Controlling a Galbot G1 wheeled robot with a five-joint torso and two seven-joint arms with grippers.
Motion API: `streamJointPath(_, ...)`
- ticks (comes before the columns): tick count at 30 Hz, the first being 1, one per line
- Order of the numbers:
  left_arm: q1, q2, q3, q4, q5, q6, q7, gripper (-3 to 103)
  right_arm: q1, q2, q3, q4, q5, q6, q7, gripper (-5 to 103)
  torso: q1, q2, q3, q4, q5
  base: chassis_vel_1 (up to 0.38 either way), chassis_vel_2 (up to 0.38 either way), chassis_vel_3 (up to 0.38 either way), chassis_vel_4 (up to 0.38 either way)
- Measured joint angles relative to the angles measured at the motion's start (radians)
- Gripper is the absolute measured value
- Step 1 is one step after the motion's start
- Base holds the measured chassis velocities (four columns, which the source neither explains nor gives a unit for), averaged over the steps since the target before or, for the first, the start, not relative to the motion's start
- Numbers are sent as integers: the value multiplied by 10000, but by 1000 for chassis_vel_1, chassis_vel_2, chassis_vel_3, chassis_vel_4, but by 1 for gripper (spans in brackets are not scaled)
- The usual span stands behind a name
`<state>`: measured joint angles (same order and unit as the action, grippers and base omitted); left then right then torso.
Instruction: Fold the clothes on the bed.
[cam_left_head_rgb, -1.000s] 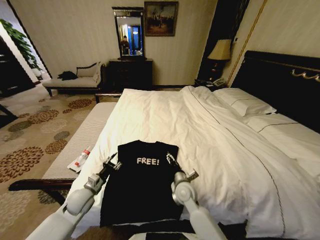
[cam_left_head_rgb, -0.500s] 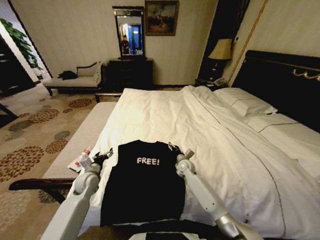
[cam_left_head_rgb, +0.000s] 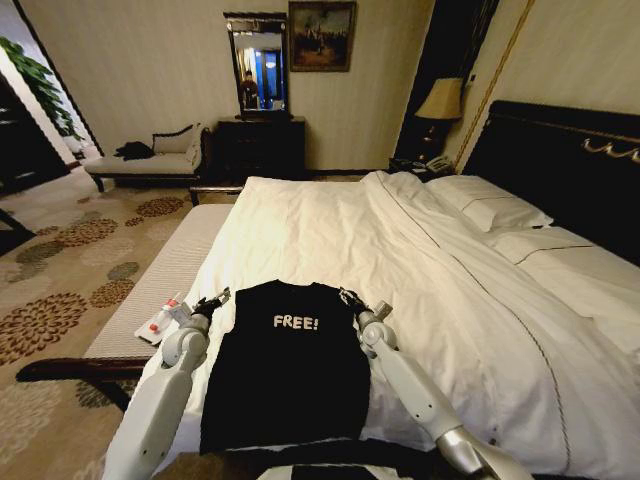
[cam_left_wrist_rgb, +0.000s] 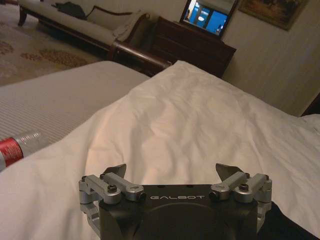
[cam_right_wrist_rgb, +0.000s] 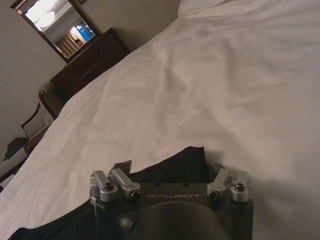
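Note:
The clothes, a black T-shirt (cam_left_head_rgb: 288, 370) with white "FREE!" lettering, lie flat on the near corner of the bed (cam_left_head_rgb: 400, 260), collar end away from me. My left gripper (cam_left_head_rgb: 212, 300) rests open over the white sheet just outside the shirt's left shoulder; in the left wrist view this gripper (cam_left_wrist_rgb: 172, 170) has nothing between its fingers, with the shirt's edge (cam_left_wrist_rgb: 292, 227) beside it. My right gripper (cam_left_head_rgb: 350, 298) is at the right shoulder. The right wrist view shows that gripper (cam_right_wrist_rgb: 167, 167) open, with the shirt's corner (cam_right_wrist_rgb: 172, 160) lying between its jaws.
A pale bench (cam_left_head_rgb: 175, 265) runs along the bed's left side and carries a red-labelled bottle (cam_left_head_rgb: 165, 315). Pillows (cam_left_head_rgb: 490, 210) and a dark headboard (cam_left_head_rgb: 570, 160) are on the right. A chaise lounge (cam_left_head_rgb: 150, 162) and a dresser (cam_left_head_rgb: 262, 145) stand at the far wall.
Both grippers have moved forward and down at the shirt's two shoulder corners. The shirt lies as before.

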<state>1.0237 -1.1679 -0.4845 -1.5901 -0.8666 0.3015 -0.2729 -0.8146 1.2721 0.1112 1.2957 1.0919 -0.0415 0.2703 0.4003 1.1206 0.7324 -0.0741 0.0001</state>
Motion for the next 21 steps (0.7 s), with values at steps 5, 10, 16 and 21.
streamJointPath(5,-308,-89,195,512,-64,17,143,100,23,57,0,-157,-89,142,-38,61,0,0,0,-2,-2,0,0,0,0)
streamJointPath(10,-604,-101,346,888,-89,4,238,100,62,98,6,-256,-110,229,-71,44,0,0,1,-1,-2,0,0,0,0)
streamJointPath(16,-1158,-245,518,1502,-300,8,436,100,81,149,6,-394,-121,517,-400,23,0,1,0,-2,0,0,0,0,0)
streamJointPath(21,-1670,-274,886,2268,-557,30,795,100,81,195,-17,-453,-147,648,-514,7,0,1,0,-2,0,0,0,0,0)
